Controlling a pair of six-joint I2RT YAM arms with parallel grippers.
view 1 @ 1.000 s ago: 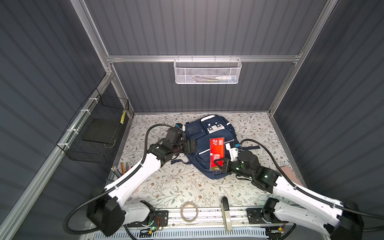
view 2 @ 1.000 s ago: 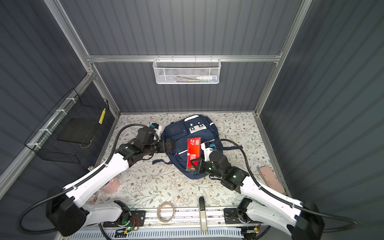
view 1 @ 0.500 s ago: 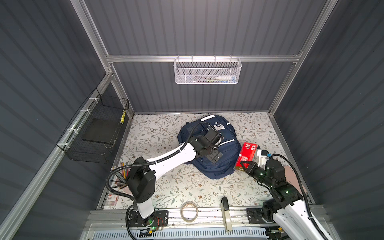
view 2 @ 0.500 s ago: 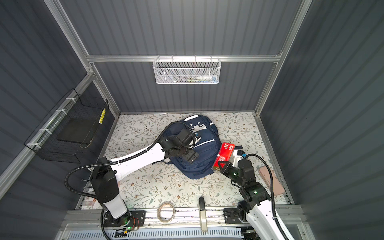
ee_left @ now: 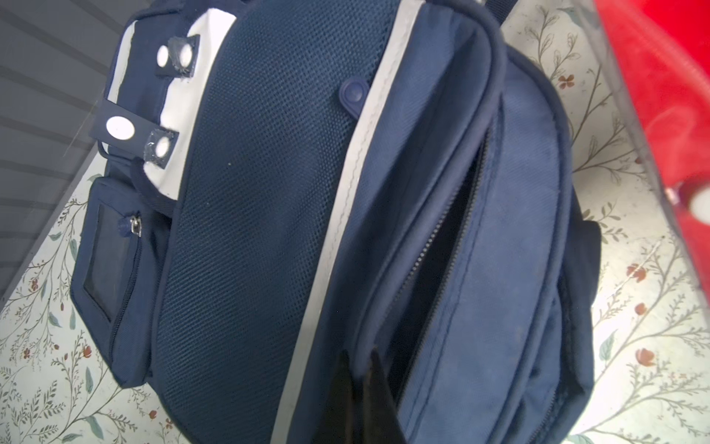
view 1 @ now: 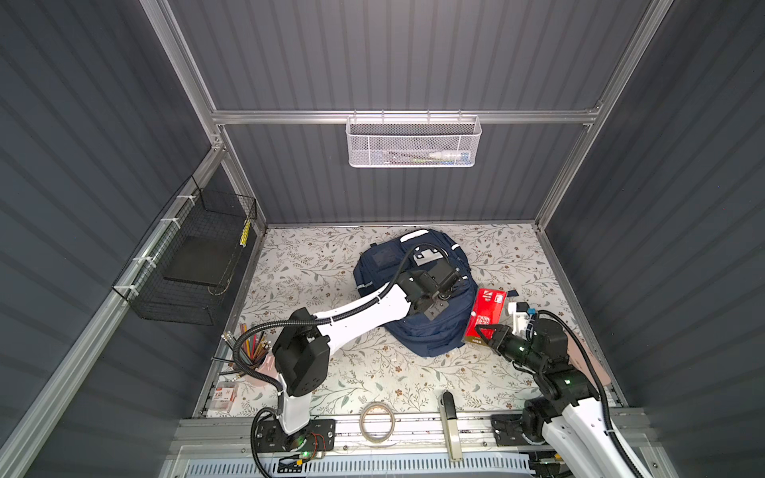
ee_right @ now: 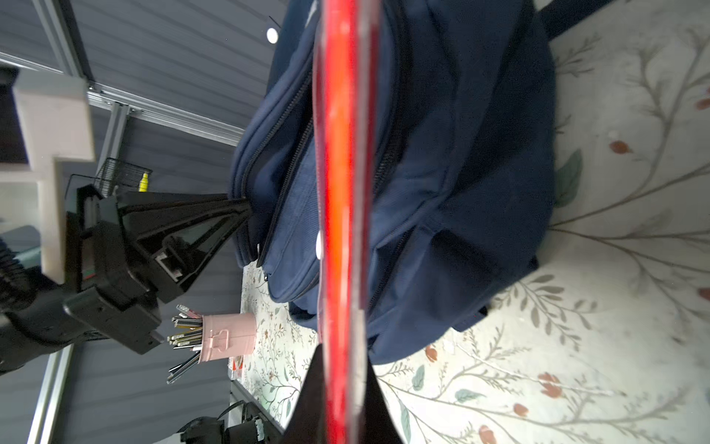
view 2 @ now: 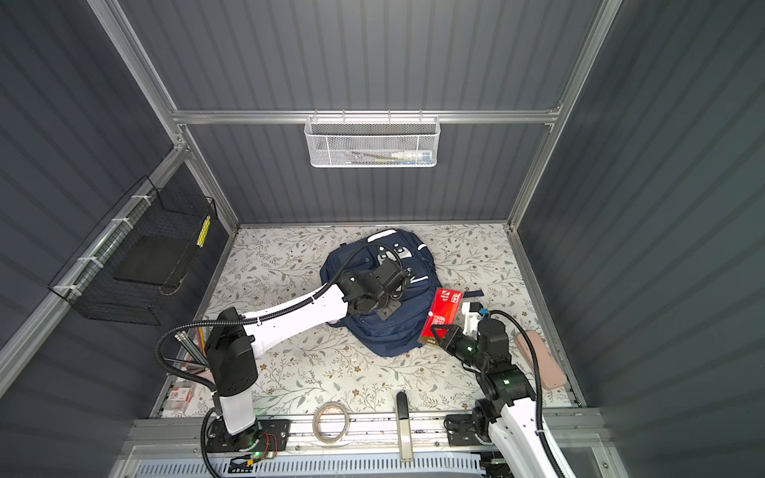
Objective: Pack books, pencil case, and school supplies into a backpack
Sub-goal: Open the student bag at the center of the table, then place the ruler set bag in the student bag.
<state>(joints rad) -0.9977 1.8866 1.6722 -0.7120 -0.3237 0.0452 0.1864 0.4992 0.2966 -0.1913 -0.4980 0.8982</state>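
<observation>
Your right gripper [ee_right: 342,353] clamps the red pack [view 1: 484,314], its white print unreadable; your left gripper [ee_left: 359,351] pinches a pocket lip on the navy backpack [ee_left: 269,192].

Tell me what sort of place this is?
Probably a robot test booth: grey panelled walls on an aluminium frame, a left arm and right arm mounted on a front rail, and a backpack on a flowered table.

In both top views the left arm [view 1: 360,316] is covering the middle of the backpack [view 1: 418,337]. In the left wrist view the picture's edge is cutting off the red pack [ee_left: 661,96], which is showing blurred. Shadow is hiding the inside of the open pocket [ee_left: 449,230]. Contents of the white mesh basket [view 1: 412,142] are showing too small to identify.
</observation>
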